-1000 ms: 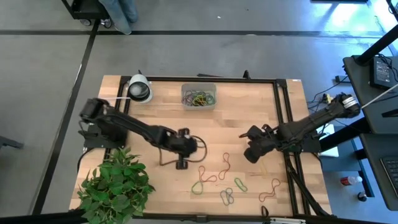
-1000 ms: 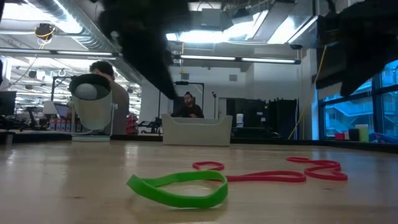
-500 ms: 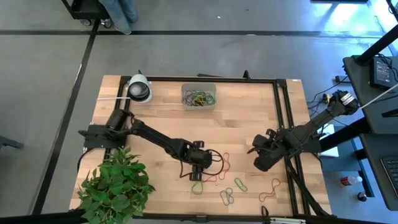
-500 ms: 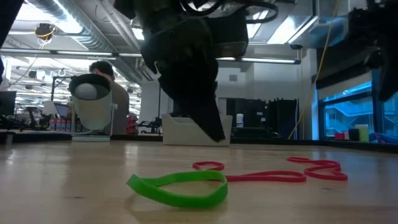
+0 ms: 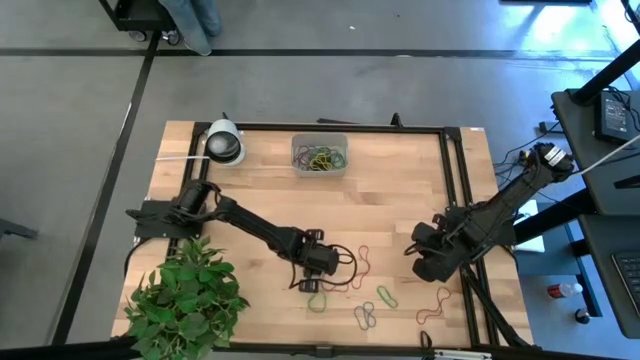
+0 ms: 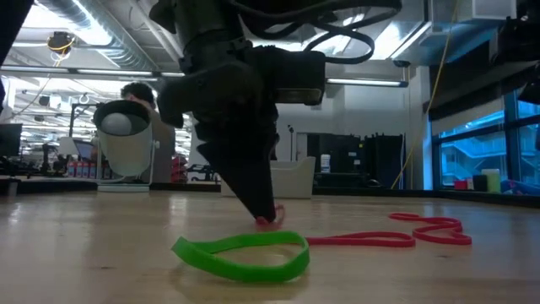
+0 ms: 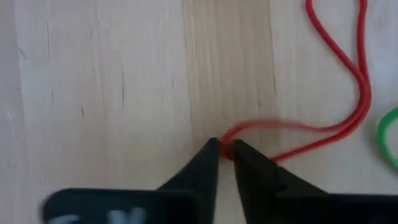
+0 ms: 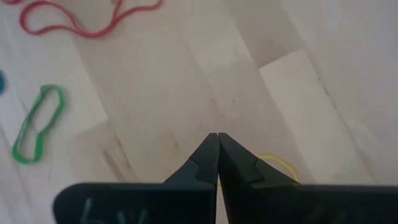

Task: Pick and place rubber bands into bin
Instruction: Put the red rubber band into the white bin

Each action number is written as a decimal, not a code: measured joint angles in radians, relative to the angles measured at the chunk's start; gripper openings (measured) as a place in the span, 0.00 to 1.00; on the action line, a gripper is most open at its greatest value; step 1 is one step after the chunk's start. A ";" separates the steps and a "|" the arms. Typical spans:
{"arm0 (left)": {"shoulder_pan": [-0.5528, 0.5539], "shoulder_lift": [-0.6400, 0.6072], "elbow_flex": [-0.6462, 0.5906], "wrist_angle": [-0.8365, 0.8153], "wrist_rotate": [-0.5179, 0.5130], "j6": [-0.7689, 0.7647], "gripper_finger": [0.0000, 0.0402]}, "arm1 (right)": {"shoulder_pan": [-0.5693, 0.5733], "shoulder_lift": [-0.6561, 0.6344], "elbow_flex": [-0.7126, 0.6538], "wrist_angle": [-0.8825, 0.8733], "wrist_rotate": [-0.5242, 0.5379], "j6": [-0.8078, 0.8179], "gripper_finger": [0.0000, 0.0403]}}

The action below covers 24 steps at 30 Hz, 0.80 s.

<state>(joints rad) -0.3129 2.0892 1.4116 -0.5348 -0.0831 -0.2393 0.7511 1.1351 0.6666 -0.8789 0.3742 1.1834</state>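
Green rubber band (image 6: 243, 256) lies nearest on the wooden table (image 5: 400, 190), a flat loop just in front of the left gripper (image 6: 266, 217). That gripper points straight down with its tips on the tabletop, nipped nearly shut on one end of a long red rubber band (image 7: 298, 134); the band's loop sits pinched between the fingertips (image 7: 210, 149) and trails off to the right across the wood. More loose rubber bands (image 5: 370, 312), green, red and blue-grey, lie scattered along the near edge to the right of it. A leafy plant (image 5: 190, 300) fills the near left corner.

Farther right, the right gripper (image 8: 217, 140) hangs low over bare wood with its fingers pressed together, holding nothing; a thin yellow band (image 8: 277, 163) lies just beside its tips.

At the far edge sits the clear bin (image 5: 320, 155), with a tangle of bands inside. Left of the bin stands a white-and-black lamp.
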 joint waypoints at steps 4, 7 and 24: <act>0.000 0.005 0.001 0.000 0.004 -0.010 0.02 | 0.003 0.000 0.000 0.024 0.000 0.007 0.03; 0.000 0.004 0.001 0.001 -0.007 -0.015 0.01 | 0.006 0.000 0.000 0.026 0.002 0.011 0.03; 0.006 -0.088 -0.003 -0.016 -0.056 -0.119 0.00 | 0.006 0.000 0.000 0.027 0.052 0.009 0.03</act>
<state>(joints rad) -0.3069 2.0008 1.4084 -0.5510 -0.1388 -0.3580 0.7567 1.1353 0.6666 -0.8520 0.4262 1.1928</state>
